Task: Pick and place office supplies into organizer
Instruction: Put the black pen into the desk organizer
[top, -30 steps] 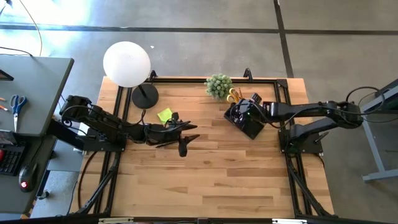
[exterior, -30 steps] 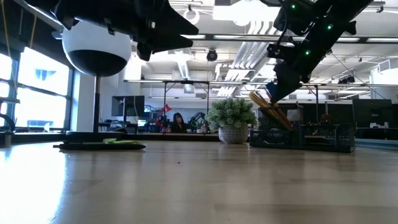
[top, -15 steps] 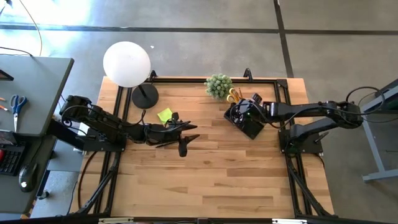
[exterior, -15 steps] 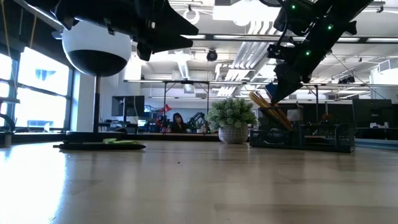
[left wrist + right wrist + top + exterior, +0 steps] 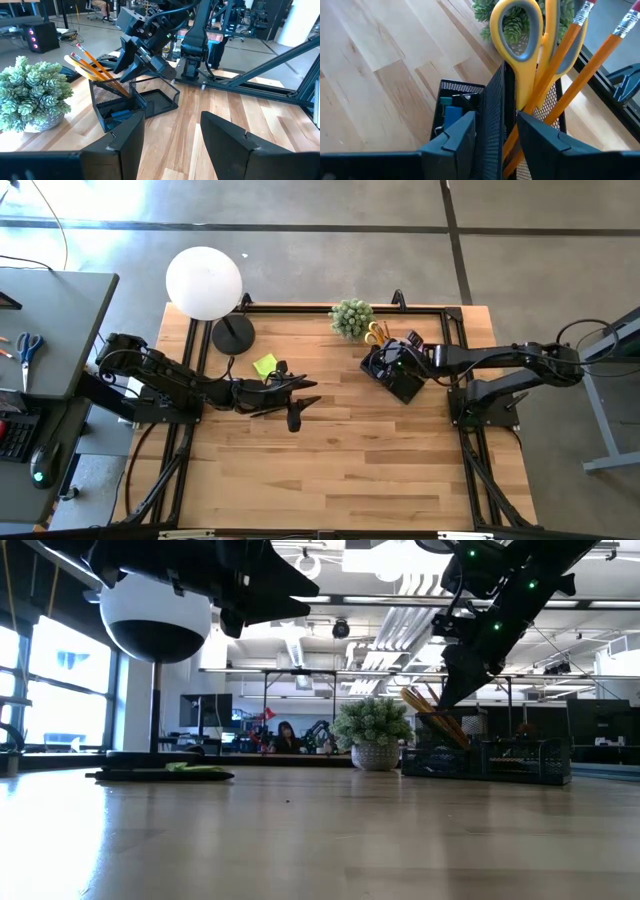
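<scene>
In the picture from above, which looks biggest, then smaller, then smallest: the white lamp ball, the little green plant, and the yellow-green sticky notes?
1. White lamp ball
2. Green plant
3. Sticky notes, part hidden by the left arm, but clearly smallest

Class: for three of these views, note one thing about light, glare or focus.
High view: sunlight glares on the grey floor beside the white globe lamp. Low view: the arms are dark silhouettes against bright ceiling lights; the near wooden table is soft. Right wrist view: the yellow-handled scissors are sharp, the right tool blurred.
</scene>
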